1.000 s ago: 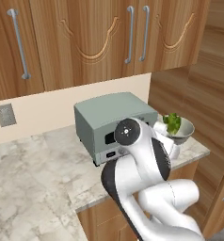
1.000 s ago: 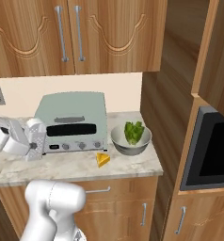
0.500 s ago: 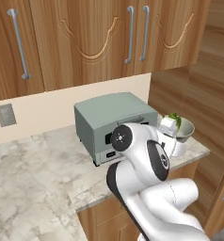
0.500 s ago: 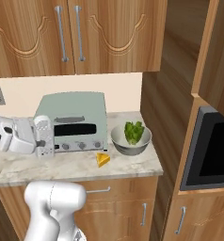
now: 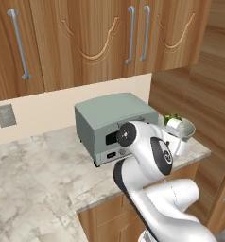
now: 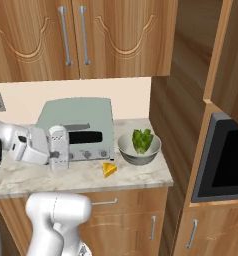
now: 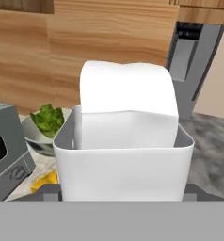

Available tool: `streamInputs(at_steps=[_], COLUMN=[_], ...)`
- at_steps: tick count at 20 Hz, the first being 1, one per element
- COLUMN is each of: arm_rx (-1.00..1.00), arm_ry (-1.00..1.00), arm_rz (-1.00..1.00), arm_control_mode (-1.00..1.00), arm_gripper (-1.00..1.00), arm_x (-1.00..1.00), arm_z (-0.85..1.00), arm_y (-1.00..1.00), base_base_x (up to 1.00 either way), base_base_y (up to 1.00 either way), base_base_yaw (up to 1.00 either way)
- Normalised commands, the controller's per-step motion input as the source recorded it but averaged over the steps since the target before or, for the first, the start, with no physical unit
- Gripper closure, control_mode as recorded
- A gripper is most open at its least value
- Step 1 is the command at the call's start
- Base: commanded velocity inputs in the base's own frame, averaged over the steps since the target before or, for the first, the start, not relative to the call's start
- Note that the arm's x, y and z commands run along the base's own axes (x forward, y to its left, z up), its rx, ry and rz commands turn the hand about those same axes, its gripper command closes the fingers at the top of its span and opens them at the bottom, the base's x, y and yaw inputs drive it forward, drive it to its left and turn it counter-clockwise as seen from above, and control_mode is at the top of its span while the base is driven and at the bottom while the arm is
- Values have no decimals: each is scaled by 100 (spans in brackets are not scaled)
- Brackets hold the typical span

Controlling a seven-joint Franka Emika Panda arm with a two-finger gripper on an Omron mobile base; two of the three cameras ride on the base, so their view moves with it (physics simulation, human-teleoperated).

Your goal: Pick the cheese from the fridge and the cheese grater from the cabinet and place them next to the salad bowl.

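The cheese grater (image 6: 59, 146), a pale silver-white box with a handle on top, is held above the counter in front of the toaster oven, with my gripper (image 6: 53, 151) shut on it. In the hand view the cheese grater (image 7: 125, 141) looms close between the fingertips (image 7: 52, 192). To its right, the yellow cheese (image 6: 109, 169) wedge lies on the counter just left of the salad bowl (image 6: 127, 151), a grey metal bowl with green leaves. The hand view shows the cheese (image 7: 45, 181) and the salad bowl (image 7: 33, 135) beyond the grater at left. In the left base view my arm hides most of the salad bowl (image 5: 193, 129).
A grey-green toaster oven (image 6: 80, 127) stands at the back of the marble counter (image 6: 141, 174). Wooden wall cabinets (image 6: 91, 35) hang above it. A tall wooden unit with a black microwave (image 6: 230, 160) closes off the right side. Bare counter (image 5: 34, 170) stretches to the left.
My arm has swung to the right with the grater in it, from the toaster oven's left end across its front toward the cheese and bowl. Those two have not moved.
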Motion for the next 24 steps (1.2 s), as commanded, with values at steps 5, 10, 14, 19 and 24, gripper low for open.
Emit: streamInputs(at_steps=[5, 10, 14, 19, 24], arm_rx=[0, 0, 0, 0, 0], arm_ry=[-9, -14, -14, -6, 0], arm_rz=[-3, -2, 0, 14, 19], arm_control_mode=[-100, -100, -100, -100, -100], arm_gripper=[100, 100, 100, 100, 100], arm_x=[15, 14, 21, 9, 11], arm_z=[-78, -79, -41, -17, -14], arm_y=[-14, -1, -4, -17, -13], base_base_x=[0, 0, 0, 0, 0], base_base_y=[0, 0, 0, 0, 0], base_base_yaw=[0, 0, 0, 0, 0])
